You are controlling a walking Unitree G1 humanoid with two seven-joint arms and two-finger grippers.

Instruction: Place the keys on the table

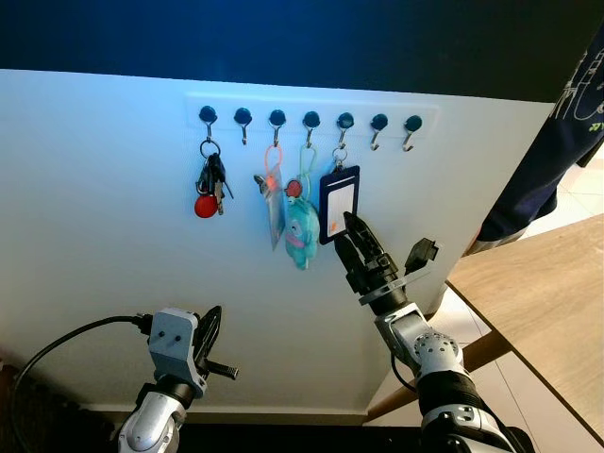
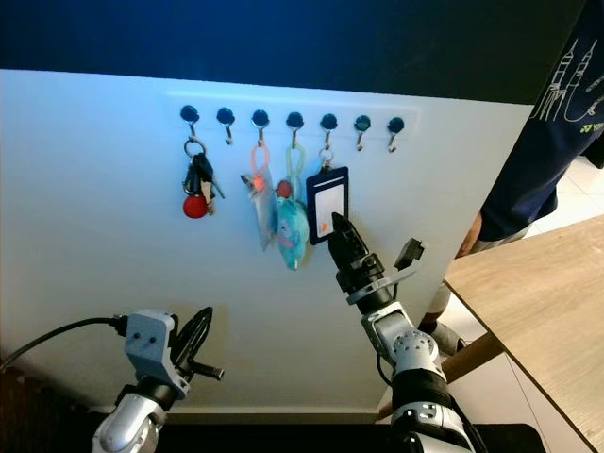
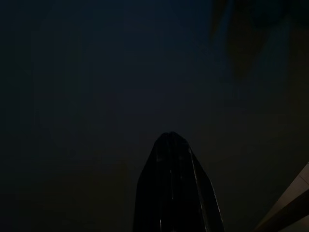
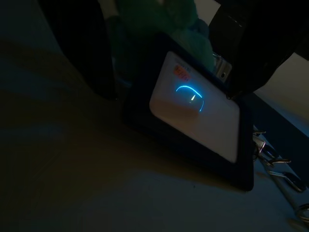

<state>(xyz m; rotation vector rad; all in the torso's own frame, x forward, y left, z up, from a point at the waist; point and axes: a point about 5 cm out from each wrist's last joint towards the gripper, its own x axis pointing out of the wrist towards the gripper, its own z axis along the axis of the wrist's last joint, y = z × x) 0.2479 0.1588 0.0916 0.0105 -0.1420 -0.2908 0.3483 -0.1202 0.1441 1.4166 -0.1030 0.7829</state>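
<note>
Up at the wall, right gripper [image 1: 351,226] spreads its fingers around the badge holder [image 1: 338,204], keys [image 1: 211,185] untouched.

Keys [image 1: 211,179]: dark bunch with red round fob, hanging from leftmost wall hook.

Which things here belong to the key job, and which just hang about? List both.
Job:
- bunch of keys with red fob
- wooden table
- right gripper, raised at the card holder
- left gripper, low

Not the job:
- dark card holder
- blue plush charm
- orange-looped tag
- hook rack
- person
</note>
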